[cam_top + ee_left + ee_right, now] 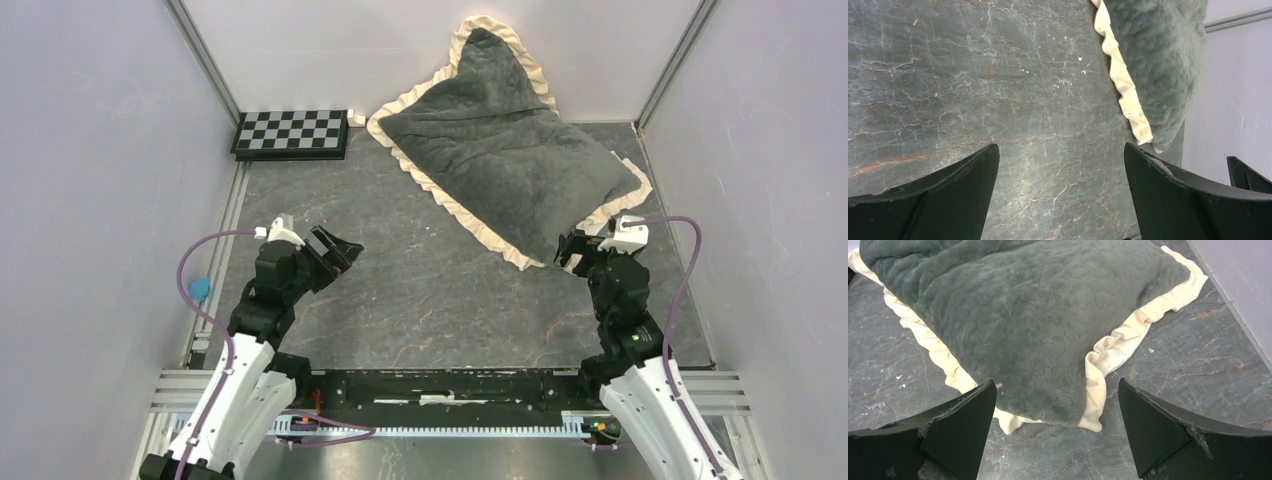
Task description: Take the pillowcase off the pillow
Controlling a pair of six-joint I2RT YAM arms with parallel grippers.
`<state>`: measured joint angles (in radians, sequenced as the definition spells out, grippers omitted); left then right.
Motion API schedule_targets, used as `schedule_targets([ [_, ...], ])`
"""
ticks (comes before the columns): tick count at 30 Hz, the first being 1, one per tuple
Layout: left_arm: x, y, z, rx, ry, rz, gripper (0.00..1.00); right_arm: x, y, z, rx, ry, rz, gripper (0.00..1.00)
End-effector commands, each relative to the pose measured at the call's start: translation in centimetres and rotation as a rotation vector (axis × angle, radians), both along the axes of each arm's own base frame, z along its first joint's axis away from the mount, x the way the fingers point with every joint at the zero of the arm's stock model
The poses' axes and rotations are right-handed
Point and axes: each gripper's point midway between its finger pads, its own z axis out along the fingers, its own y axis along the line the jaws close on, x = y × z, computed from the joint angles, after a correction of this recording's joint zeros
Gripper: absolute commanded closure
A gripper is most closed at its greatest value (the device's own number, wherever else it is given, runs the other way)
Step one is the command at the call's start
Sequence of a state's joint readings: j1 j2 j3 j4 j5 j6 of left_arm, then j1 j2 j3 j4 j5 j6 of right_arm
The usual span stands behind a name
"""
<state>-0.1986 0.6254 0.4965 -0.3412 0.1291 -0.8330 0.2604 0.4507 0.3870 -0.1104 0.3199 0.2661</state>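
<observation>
Marble table [420,290] holds plump, stuffed pillowcase [500,160].

The pillowcase [1038,330] is plush, matt grey quilted cloth with cream ruffled trim, on a smooth marbled tabletop [400,290].

a checkerboard [291,133] lies in the far left corner of the marbled table [420,290].

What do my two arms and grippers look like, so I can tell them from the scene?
The left arm and right arm have white lower links and black upper joints. The left gripper and right gripper have dark, curved, tapering fingers, with a white block at each wrist. A purple cable loops along each arm.
</observation>
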Motion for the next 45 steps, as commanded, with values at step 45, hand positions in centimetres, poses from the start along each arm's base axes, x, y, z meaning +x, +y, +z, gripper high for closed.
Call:
schedule_targets([
  [45, -0.8, -0.4, -6.3, 0.148, -0.178, -0.16, 0.0, 7.8, 1.3, -12.3, 0.198, 0.379, 0.055, 0.02],
])
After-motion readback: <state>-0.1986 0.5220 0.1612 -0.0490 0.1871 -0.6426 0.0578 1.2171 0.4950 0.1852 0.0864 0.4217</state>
